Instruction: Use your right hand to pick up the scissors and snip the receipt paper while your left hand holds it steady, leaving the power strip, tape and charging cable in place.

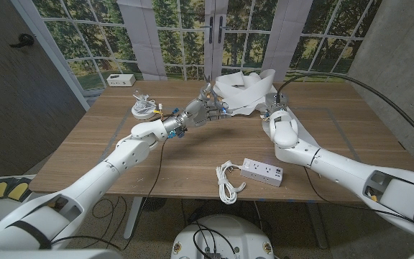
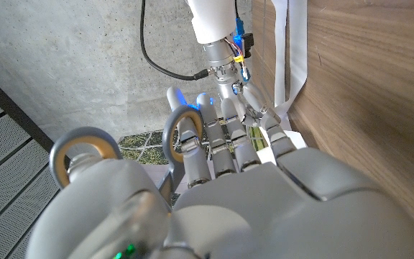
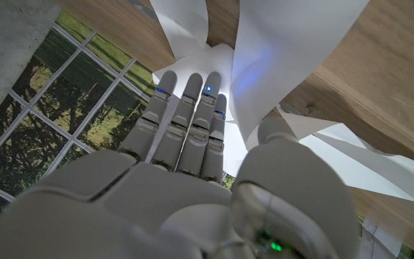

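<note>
So we're mid-table with both hands up at the crumpled white receipt paper (image 1: 244,92), which is heaped at the far side. Our left hand (image 1: 201,110) is holding the scissors by the paper's near edge, probably to cut it. Our right hand (image 1: 276,115) sits at the heap's other side, fingers straight and together in the wrist view, holding nothing visible. Scissors: in our left hand. White power strip (image 1: 261,171) and coiled white charging cable (image 1: 228,181) sit untouched near us.
</note>
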`<state>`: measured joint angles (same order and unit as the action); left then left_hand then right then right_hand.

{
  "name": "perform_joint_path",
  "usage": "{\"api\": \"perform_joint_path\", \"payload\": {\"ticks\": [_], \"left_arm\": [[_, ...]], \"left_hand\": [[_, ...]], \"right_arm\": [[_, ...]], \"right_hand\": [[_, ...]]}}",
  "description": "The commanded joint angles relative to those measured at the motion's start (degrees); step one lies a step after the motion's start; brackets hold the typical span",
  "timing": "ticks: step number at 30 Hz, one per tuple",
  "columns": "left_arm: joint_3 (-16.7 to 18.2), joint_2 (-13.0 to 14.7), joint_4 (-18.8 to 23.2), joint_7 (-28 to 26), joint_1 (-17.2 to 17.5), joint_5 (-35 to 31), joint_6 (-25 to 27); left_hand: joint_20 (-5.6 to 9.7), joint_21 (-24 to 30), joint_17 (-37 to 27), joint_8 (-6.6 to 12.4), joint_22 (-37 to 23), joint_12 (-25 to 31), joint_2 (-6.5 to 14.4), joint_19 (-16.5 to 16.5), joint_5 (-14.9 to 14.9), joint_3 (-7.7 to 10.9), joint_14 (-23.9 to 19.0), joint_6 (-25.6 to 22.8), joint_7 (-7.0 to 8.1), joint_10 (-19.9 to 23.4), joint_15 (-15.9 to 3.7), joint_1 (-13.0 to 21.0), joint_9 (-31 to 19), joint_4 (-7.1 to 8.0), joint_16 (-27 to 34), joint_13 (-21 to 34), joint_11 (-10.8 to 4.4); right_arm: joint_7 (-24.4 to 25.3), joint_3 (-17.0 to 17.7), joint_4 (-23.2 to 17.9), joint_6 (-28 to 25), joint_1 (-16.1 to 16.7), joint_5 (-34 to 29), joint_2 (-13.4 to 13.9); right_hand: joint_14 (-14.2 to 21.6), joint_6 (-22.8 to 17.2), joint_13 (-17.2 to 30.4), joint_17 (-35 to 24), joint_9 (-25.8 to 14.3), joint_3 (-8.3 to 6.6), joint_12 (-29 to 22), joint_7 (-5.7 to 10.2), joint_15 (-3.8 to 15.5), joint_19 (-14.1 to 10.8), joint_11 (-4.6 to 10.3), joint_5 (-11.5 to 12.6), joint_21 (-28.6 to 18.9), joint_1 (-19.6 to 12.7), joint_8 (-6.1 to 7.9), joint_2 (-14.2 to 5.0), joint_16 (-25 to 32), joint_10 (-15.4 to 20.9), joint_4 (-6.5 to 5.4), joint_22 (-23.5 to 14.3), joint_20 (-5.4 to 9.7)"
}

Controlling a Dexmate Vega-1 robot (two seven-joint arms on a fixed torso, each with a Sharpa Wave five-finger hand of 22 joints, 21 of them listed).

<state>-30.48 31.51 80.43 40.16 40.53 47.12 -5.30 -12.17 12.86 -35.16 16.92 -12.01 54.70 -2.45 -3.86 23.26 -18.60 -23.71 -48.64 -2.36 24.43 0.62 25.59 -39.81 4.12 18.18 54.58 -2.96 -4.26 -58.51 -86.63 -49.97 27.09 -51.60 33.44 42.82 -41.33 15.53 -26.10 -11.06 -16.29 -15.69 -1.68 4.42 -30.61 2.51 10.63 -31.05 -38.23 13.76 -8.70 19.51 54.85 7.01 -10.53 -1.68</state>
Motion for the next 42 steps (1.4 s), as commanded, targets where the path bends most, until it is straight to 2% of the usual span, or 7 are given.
{"api": "perform_joint_path", "payload": {"ticks": [1, 5, 11, 20, 29, 31, 42], "left_arm": [[-0.2, -0.3, -0.4, -0.1, -0.4, -0.4, -0.1], [-0.3, -0.4, -0.7, 0.2, -0.5, -0.3, -0.1], [-0.3, -0.4, -0.4, 0.0, -0.4, -0.3, 0.2], [-0.4, -0.6, -0.8, 0.3, -0.6, -0.2, 0.4], [-0.9, -0.9, -1.2, 1.1, -1.1, -0.2, 0.9], [-1.0, -0.9, -1.3, 1.4, -1.3, -0.2, 1.1], [-1.7, -1.5, -2.4, 3.0, -2.4, -0.4, 1.5]], "left_hand": [[-0.21, 0.0, -0.3, -0.26, 0.0, 0.1, 0.1, 0.3, -0.1, -0.08, -0.3, -1.2, -1.34, 0.2, -0.03, 0.4, -0.1, 0.16, -0.3, 0.2, -0.41], [-0.21, 0.0, -0.3, -0.34, 0.0, 0.1, 0.1, 0.3, -0.1, -0.08, -0.3, -1.2, -1.30, 0.2, -0.06, 0.4, -0.1, 0.20, -0.3, 0.0, -0.36], [-0.21, 0.0, -0.3, -0.43, 0.0, 0.3, 0.1, 0.3, -0.2, -0.10, -0.6, -1.3, -1.30, 0.4, -0.08, 0.5, -0.1, 0.28, -0.3, 0.0, -0.28], [-0.21, 0.0, -0.3, -0.56, 0.0, 0.5, 0.2, 0.2, -0.2, -0.10, -0.7, -1.5, -1.32, 0.4, -0.10, 0.7, 0.0, 0.39, -0.4, 0.1, -0.22], [-0.21, 0.1, -0.3, -0.60, 0.0, 0.7, 0.2, 0.2, -0.3, -0.12, -1.5, -1.5, -1.30, 0.5, -0.24, 0.8, -0.3, 0.50, -0.2, 0.0, -0.29], [-0.21, 0.1, -0.4, -0.62, 0.0, 0.8, 0.2, 0.2, -0.3, -0.11, -1.4, -1.5, -1.26, 0.4, -0.21, 0.8, -0.3, 0.52, -0.3, 0.1, -0.28], [-0.15, 0.6, -0.4, -0.79, -0.1, 0.9, 0.2, -1.1, -0.4, -0.13, -1.8, -1.6, -1.46, 0.4, -0.12, 0.9, -0.4, 0.70, -0.2, -0.1, -0.05]], "right_arm": [[4.5, 0.5, 1.7, 0.9, 0.1, 2.5, -0.6], [5.8, 0.8, 1.7, 1.4, 0.3, 3.4, -0.5], [7.0, 0.9, 1.8, 1.9, 0.2, 4.3, -0.4], [9.3, 1.7, 0.9, 2.6, 0.6, 5.6, -0.1], [15.0, 3.7, -1.4, 4.2, 2.5, 6.7, 0.5], [16.2, 3.9, -1.9, 4.1, 2.8, 6.3, 0.4], [17.7, 5.2, -5.7, 5.7, 3.3, 5.3, 1.8]], "right_hand": [[1.6, -2.7, 0.5, -0.3, -0.3, -1.30, -1.1, 1.15, 6.21, -0.3, 0.50, 0.1, -0.3, -0.7, 0.94, -1.51, 0.6, 2.0, 0.05, -0.3, 0.93], [2.7, -4.4, 0.9, -0.4, -0.4, -2.69, -2.0, 1.73, 6.81, -0.3, 1.11, 0.2, -0.3, -0.8, 1.29, -3.05, 0.8, 3.5, -0.84, -0.3, 1.58], [3.4, -6.8, 1.9, -1.4, -0.6, -6.91, -3.4, 2.82, 7.45, -0.1, 2.03, 0.6, -0.5, -1.2, 1.55, -3.99, 1.0, 4.7, -3.85, -0.4, 2.30], [4.2, -7.6, 3.0, -2.6, -1.4, -10.05, -5.1, 2.68, 7.82, 0.1, 2.66, 0.6, -0.7, -2.2, 1.58, -3.77, 1.5, 6.3, -5.38, -0.5, 2.82], [2.7, -8.4, 4.5, -3.4, -2.4, -11.54, -7.1, 2.77, 7.39, 0.7, 3.42, 0.3, -0.8, -2.9, 1.81, -3.03, 0.9, 7.7, -5.64, -0.5, 3.11], [0.4, -8.4, 5.4, -3.6, -3.0, -11.95, -7.9, 2.81, 7.26, 1.6, 3.60, 0.0, -0.6, -3.5, 1.69, -2.66, -0.1, 7.4, -5.15, -0.6, 3.31], [-1.4, -10.4, 7.8, -4.9, -4.5, -11.88, -11.4, 3.23, 7.50, 2.2, 3.90, 0.0, -0.9, -4.1, 2.29, -2.85, -0.2, 10.0, -4.95, -0.7, 3.21]]}}
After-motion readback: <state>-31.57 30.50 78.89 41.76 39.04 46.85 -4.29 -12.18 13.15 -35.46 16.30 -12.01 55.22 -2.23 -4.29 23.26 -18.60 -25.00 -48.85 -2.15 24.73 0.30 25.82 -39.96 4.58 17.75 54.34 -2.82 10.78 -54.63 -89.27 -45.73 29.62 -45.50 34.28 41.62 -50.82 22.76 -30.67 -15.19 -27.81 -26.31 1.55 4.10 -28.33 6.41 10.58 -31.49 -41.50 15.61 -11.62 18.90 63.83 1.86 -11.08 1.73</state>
